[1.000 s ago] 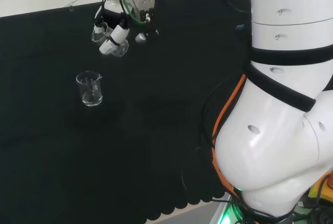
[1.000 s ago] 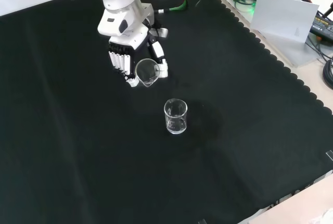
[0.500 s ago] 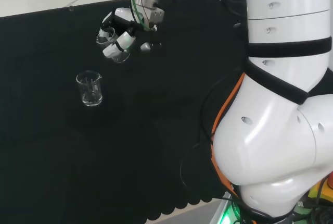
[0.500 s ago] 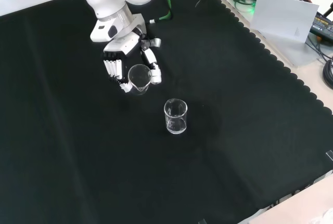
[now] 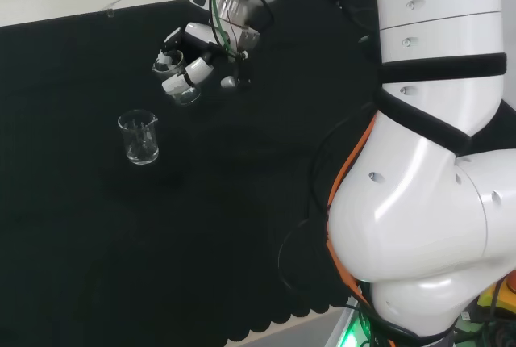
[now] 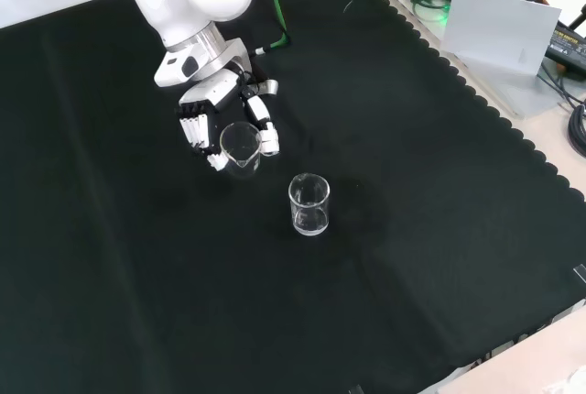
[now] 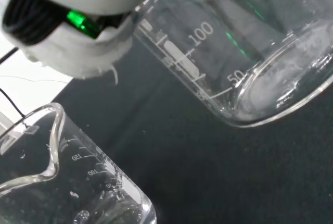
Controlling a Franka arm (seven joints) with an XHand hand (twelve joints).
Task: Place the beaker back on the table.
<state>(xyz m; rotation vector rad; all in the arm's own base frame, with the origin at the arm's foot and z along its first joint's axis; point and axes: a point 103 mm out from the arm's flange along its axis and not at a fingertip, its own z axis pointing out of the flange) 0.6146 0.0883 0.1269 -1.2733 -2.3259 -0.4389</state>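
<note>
Shifted leftward in the front view since a second ago, hand (image 6: 212, 112) with held beaker (image 6: 240, 144), two beakers counted, held one gripped between curled fingers (image 6: 195, 127) and thumb, second beaker (image 6: 309, 204) upright on the cloth (image 6: 439, 202) nearby

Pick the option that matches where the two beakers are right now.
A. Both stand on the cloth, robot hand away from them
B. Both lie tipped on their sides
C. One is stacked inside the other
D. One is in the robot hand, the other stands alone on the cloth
D: in the front view the robot hand has its fingers curled round one beaker, while the second beaker stands upright on the black cloth, apart from it.
</note>
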